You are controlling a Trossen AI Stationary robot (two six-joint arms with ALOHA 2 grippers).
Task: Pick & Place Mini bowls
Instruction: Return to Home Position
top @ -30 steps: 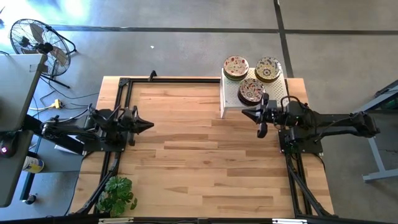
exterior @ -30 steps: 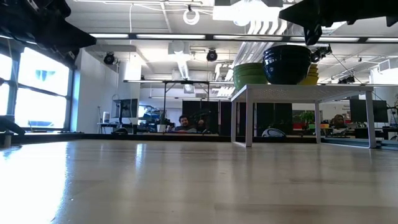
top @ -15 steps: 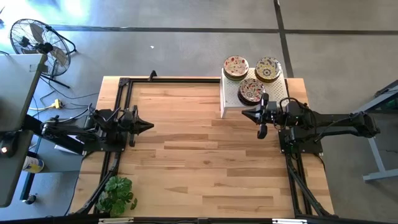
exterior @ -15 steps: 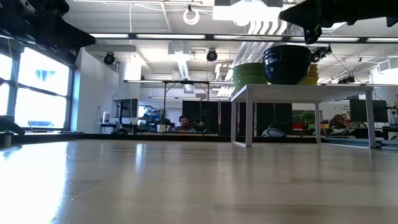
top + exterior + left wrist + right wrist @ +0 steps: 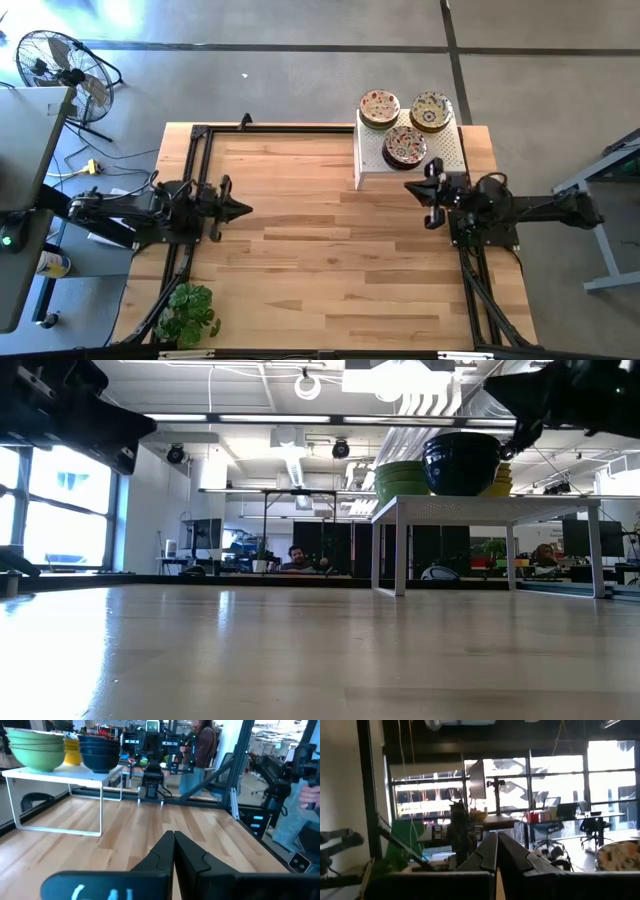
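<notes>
closed tight and empty, left gripper (image 5: 240, 208) and right gripper (image 5: 410, 187) above the worktop (image 5: 320, 250), with mini bowls (image 5: 404, 146) stacked on the white stand (image 5: 449, 152) just beside the right gripper, well apart from the left.

Three upright piles of mini bowls (image 5: 404, 146) are set on the white stand (image 5: 447, 152). Floral insides and green, yellow and dark outsides are shown.

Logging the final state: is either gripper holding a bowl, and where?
Nothing is held: the left gripper and right gripper are both shut and empty.
</notes>
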